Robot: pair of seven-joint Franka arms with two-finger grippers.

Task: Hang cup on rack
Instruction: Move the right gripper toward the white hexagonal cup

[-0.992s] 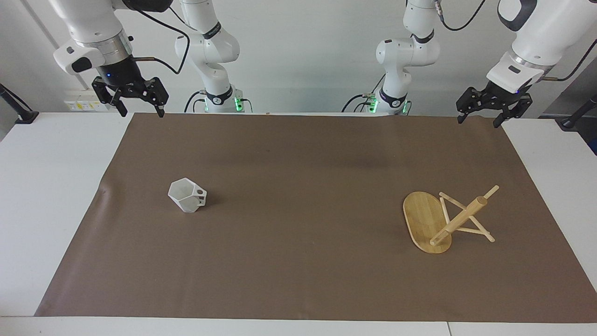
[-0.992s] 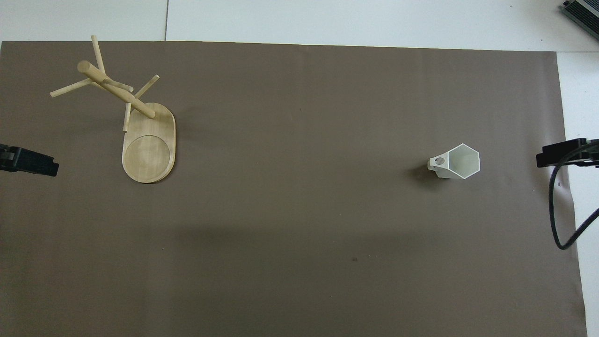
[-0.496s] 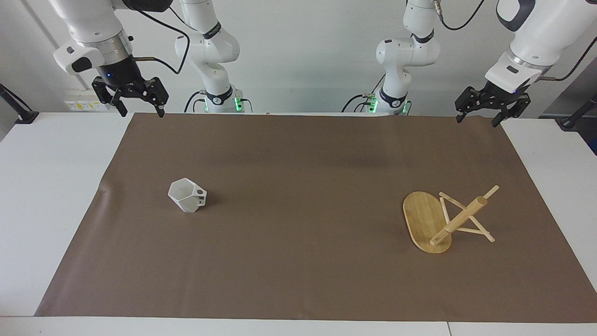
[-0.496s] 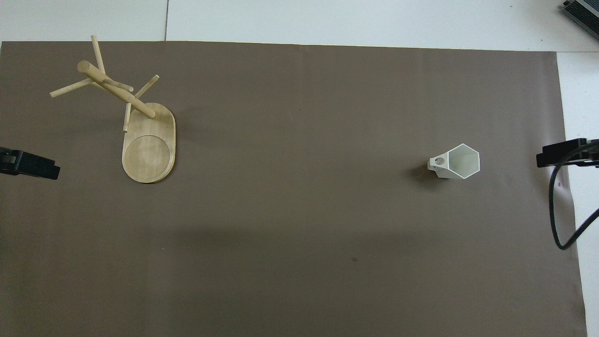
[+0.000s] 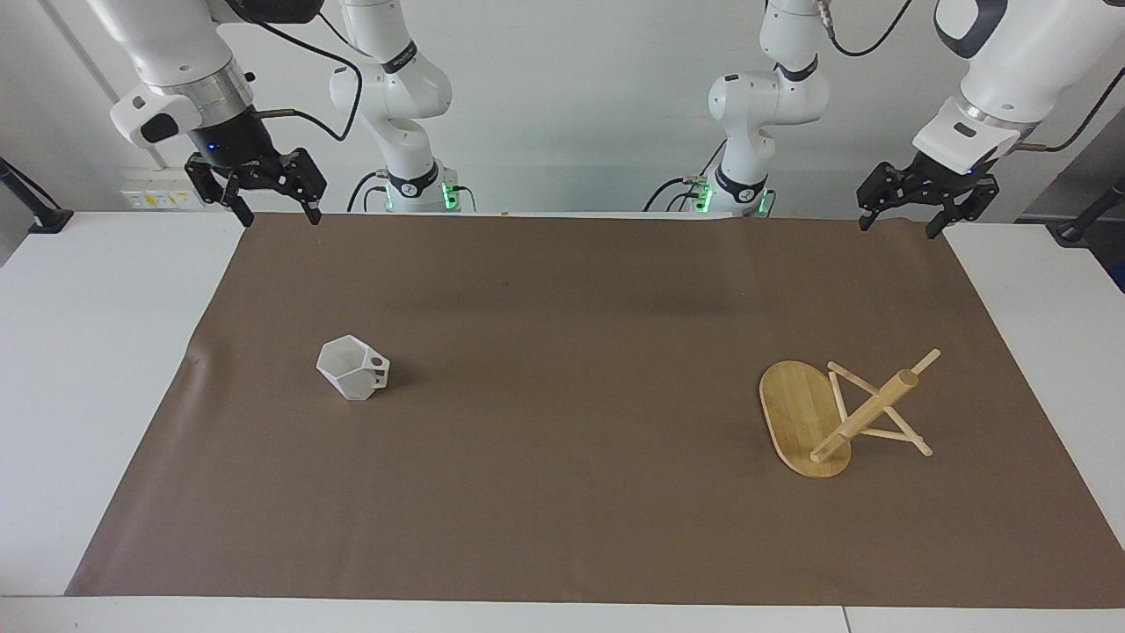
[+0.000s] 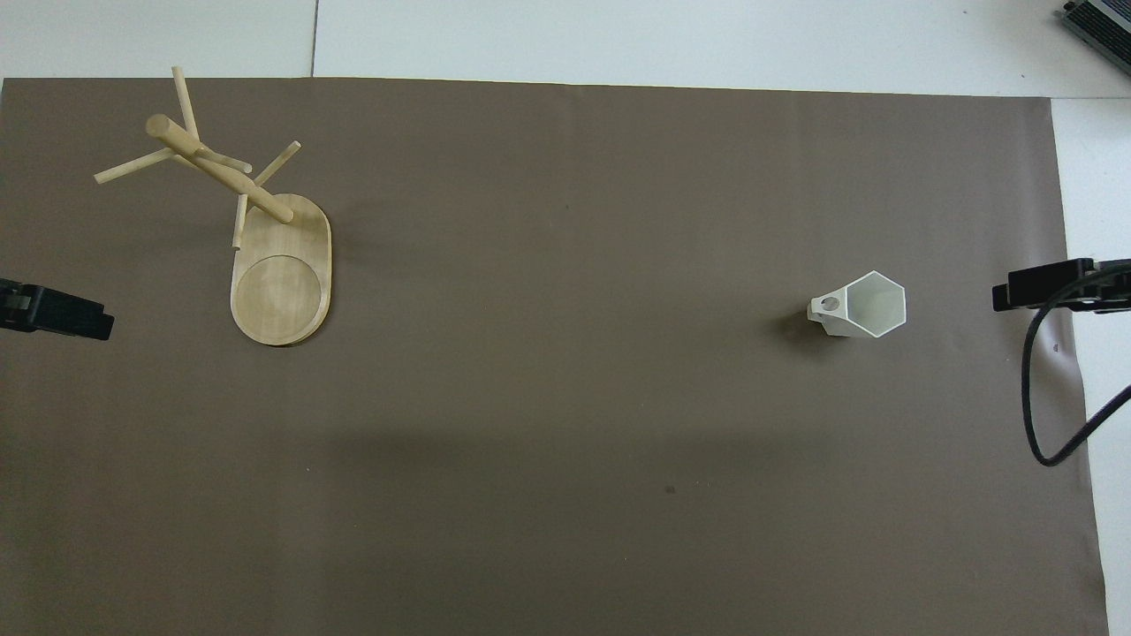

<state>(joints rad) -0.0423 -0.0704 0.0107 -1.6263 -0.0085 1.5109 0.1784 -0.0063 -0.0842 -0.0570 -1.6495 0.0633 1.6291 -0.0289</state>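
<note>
Step in hand, as judged: reach for the cup point(image 5: 353, 380); the right gripper point(image 5: 274, 214), fingers spread and empty, hangs over the mat's right side and should descend squarely on the cup walls, keeping the handle free. Cup stands upright mid-mat toward the right arm's end; the rack point(image 5: 844, 418) stands well apart toward the left arm's end. Left gripper point(image 5: 902, 224), also spread and empty, waits over its own side of the mat.

It looked like a robotics lab: two white arms point(image 5: 395, 97) were bolted at one edge of a white table point(image 5: 79, 352) spread with a brown mat point(image 5: 562, 308), cables trailing before a bare wall.
</note>
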